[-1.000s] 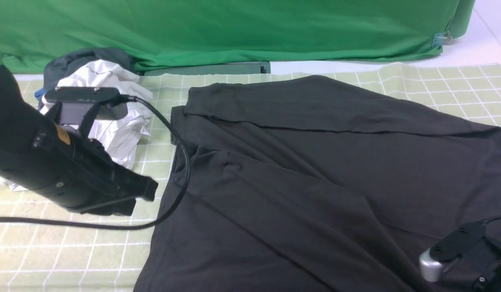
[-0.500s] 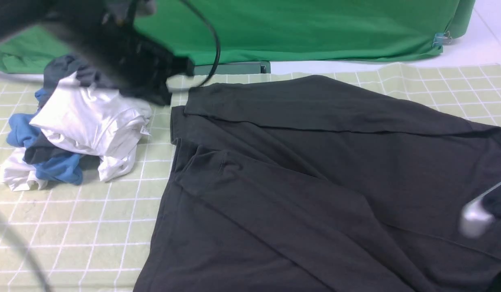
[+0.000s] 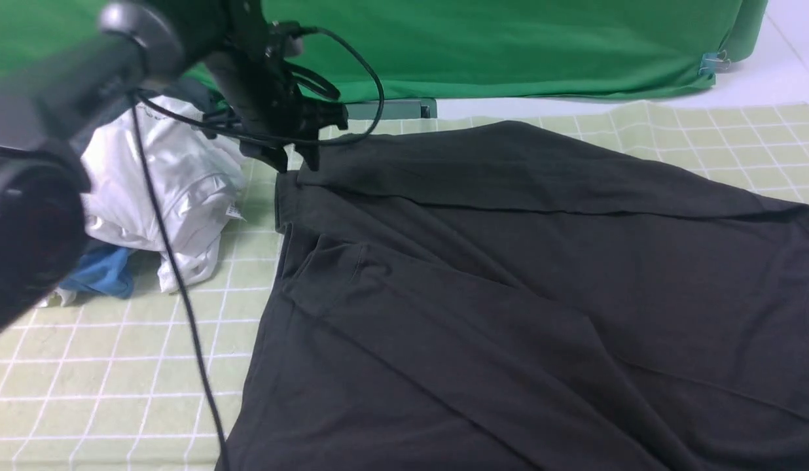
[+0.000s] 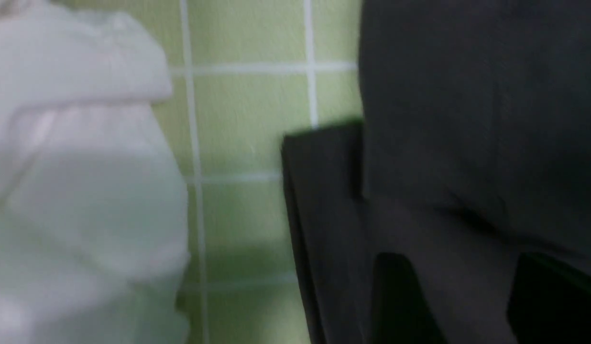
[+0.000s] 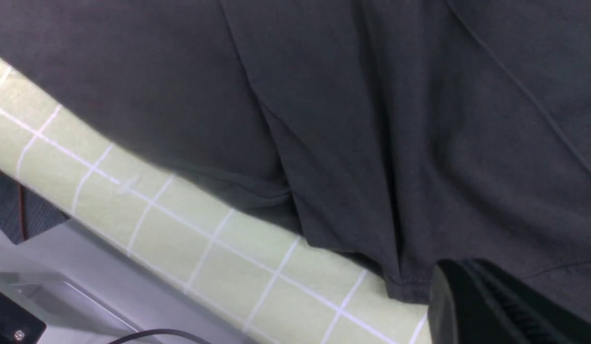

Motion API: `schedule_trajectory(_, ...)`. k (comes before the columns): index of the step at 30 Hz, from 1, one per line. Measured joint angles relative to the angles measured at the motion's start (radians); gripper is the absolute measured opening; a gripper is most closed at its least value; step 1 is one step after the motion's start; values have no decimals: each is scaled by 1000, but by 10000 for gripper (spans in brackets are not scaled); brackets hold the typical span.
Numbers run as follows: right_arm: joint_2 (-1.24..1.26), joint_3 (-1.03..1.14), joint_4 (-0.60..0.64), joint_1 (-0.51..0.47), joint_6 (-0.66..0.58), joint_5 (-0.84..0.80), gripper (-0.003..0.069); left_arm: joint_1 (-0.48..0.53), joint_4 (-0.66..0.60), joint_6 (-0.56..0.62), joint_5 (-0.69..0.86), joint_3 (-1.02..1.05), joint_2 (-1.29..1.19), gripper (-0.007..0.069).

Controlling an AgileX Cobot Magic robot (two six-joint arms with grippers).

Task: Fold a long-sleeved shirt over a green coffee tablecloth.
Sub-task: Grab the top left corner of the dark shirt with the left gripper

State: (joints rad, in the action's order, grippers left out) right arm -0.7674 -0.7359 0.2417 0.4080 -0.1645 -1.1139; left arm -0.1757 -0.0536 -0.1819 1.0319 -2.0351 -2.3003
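Two tools attend the long-sleeved shirt (image 3: 509, 275), which lies spread across the green coffee tablecloth (image 3: 116, 366) on the tabletop. Nearest, at the shirt's near hem, probably about 5 o'clock, the right tool (image 5: 467, 301) is closed; whether it pinches cloth I cannot tell. Farther off, at 10 o'clock, the left tool (image 3: 295, 163) hangs with jaws apart over the shirt's far-left corner, beside a white garment (image 3: 175, 190). A fold looks to be starting: next, close on that corner alone.
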Motion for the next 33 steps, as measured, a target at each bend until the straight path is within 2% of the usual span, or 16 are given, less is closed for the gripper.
schedule_trajectory(4,0,0,0,0,1,1,4,2,4,-25,-4,-71,-79,453)
schedule_trajectory(10,0,0,1,0,1,2,4,2,2,-32,-41,-95,-117,451)
schedule_trajectory(16,0,0,1,0,1,6,6,2,-1,-32,-86,-96,-118,321)
schedule_trajectory(17,0,0,1,0,1,6,7,2,-7,-32,-84,-96,-120,255)
schedule_trajectory(21,0,0,1,0,1,6,8,4,-15,-12,-63,-100,-127,91)
schedule_trajectory(23,0,0,1,0,1,6,10,5,-18,15,-53,-102,-130,34)
schedule_trajectory(26,0,0,1,0,0,6,14,5,-23,39,-36,-104,-129,9)
schedule_trajectory(33,0,0,1,0,0,6,17,5,-25,53,2,-104,-65,3)
